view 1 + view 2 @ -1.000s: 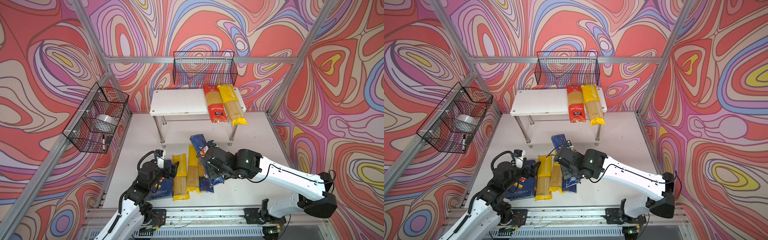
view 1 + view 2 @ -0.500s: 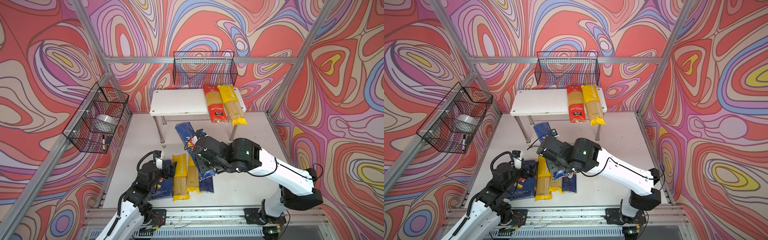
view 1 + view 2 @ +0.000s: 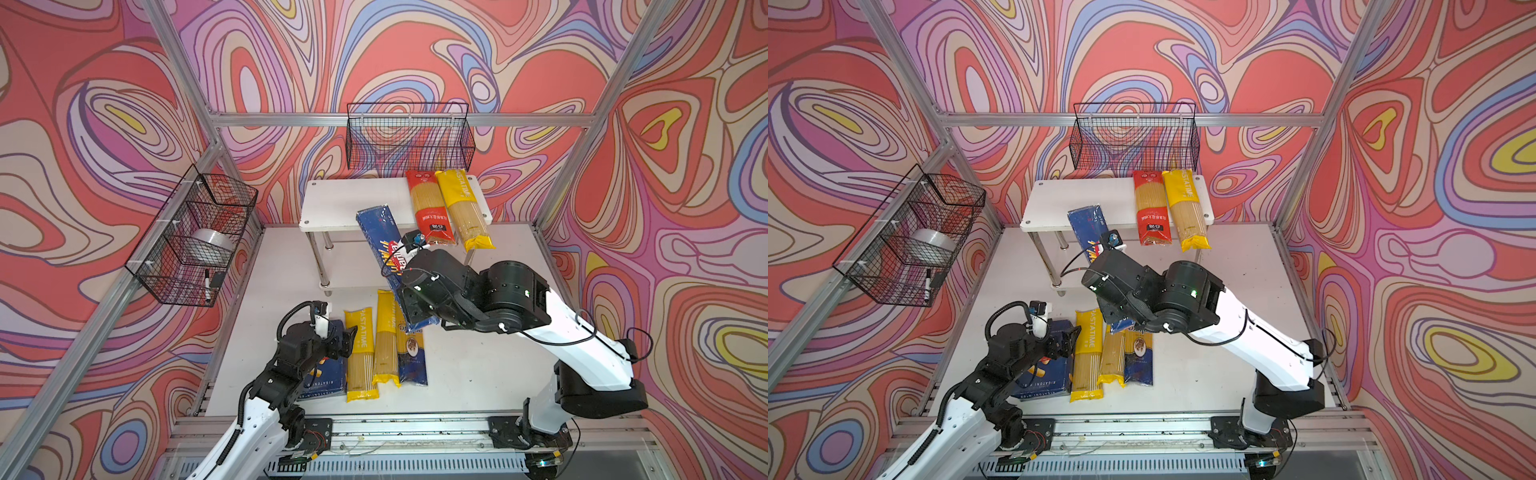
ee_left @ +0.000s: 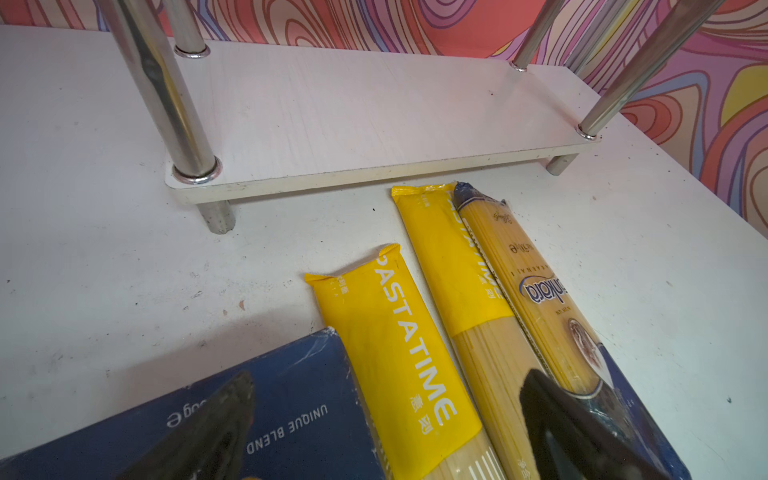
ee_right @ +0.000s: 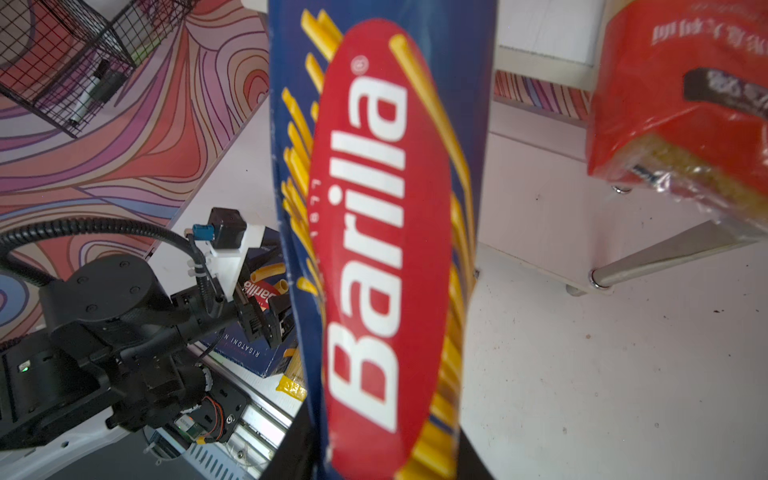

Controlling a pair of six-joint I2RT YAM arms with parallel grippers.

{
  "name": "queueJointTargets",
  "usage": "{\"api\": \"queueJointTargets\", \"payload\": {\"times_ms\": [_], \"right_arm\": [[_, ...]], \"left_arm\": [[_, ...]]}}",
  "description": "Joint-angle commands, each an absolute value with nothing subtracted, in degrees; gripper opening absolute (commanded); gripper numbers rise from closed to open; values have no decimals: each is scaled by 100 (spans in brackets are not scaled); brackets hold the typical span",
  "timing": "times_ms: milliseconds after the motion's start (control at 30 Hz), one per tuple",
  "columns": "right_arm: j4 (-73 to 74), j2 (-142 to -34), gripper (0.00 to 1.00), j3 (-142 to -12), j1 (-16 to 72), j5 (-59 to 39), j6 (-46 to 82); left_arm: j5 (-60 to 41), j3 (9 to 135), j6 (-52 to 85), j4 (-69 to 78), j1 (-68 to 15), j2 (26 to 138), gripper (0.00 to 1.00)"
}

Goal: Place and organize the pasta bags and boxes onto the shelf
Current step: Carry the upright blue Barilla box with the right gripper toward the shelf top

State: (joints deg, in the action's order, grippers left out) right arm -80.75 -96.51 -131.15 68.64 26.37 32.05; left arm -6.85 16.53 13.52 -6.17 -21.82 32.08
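White table (image 3: 478, 374) carries the shelf (image 3: 332, 208) at the back. Up top, red bag (image 3: 428, 208) and yellow bag (image 3: 463, 208) lie side by side, overhanging the front edge. Down on the table, in a row: rigatoni box (image 3: 328, 382), two yellow bags (image 3: 361, 357) (image 3: 384, 345), blue bag (image 3: 411, 357).

Walls (image 3: 374, 62): coral, pink, lilac, blue, yellow swirls.
Shelf (image 3: 332, 203): white boards, chrome legs.
Narrow box (image 5: 374, 208): dark blue; red oval, white letters, yellow strands.
Wide box (image 4: 299, 374): dark blue.
Red bag (image 3: 428, 208): red, pale-gold window.
Yellow bags (image 3: 463, 208), (image 3: 360, 340), (image 3: 386, 320): yellow, white lettering.
Blue bag (image 3: 411, 363): dark blue, seemingly gold at its far end.
Baskets (image 3: 409, 137), (image 3: 195, 237): black mesh.
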Motion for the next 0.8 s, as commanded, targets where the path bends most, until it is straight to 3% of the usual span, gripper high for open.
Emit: {"api": "queueJointTargets", "payload": {"times_ms": [0,500,767], "right_arm": [[-7190,-9733,4,-13439,6408,2707,2730],[-6638,-10832,3,-14415,4617,1282,2113],[-6356,-11275,5,-14765,4369,1381,1847]], "left_arm": [[-818,1776,1264,-529,-2213,3236,100],[-988,1670,1256,-352,-2212,3173,100],[-1054,1652,1248,-242,-2209,3274,100]]}}
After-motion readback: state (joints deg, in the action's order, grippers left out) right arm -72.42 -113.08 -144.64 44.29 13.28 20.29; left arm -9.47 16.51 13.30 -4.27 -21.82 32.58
